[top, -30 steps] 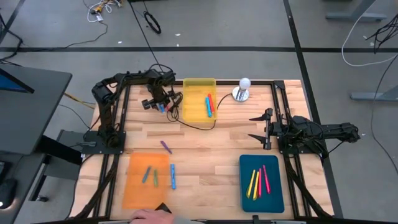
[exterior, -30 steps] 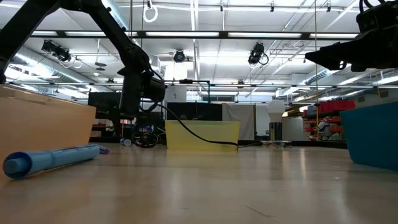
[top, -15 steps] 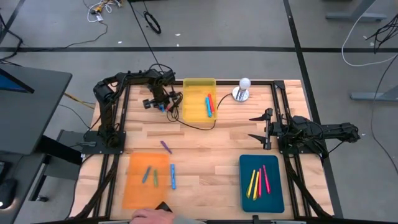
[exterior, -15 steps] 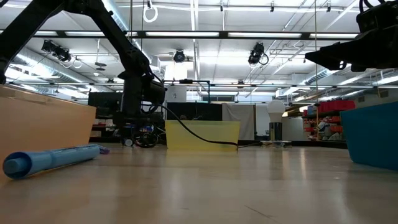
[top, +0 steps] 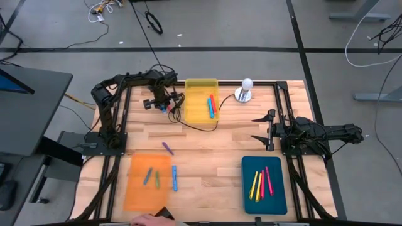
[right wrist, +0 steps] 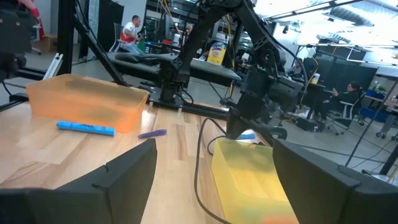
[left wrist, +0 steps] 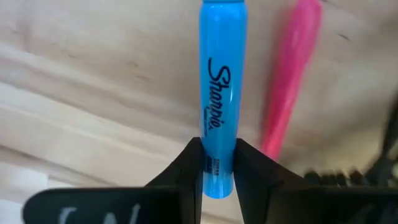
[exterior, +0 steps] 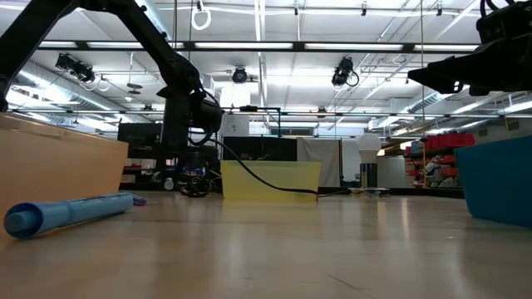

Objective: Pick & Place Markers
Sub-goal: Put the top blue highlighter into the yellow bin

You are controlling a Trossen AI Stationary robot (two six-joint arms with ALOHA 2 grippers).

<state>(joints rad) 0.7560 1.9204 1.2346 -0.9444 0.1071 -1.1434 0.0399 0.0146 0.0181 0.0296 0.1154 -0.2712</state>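
At the counter's (top: 207,150) left far side, the left tool (top: 166,107) is down at the wood just beside the yellow tray (top: 201,108) — and the left wrist view shows its fingers (left wrist: 186,171) clenched on the lower end of a blue marker (left wrist: 221,93), which lies flat on the planks. A pink marker (left wrist: 289,81) lies just beside the blue one, nearly parallel and untouched. So the step in hand looks like the grasp itself: the pinch is made, the lift is not yet.

The next move, as I judge it, calls for a straight rise so the blue marker clears the pink neighbour without dragging it, then a short carry to a tray. Which tray is meant cannot be told from here, though the yellow one already holds a blue and a red marker and is nearest. The grip sits near one end of the stick, so it may tilt when lifted. A thin black cable (top: 200,127) runs just beside the tray, worth avoiding.

Further along, a purple marker (top: 167,147) and another blue one (top: 175,177) lie loose beside the orange tray (top: 138,188). On the right, the right tool (top: 269,129) hovers released — jaws wide — near the teal tray (top: 279,199), waiting.
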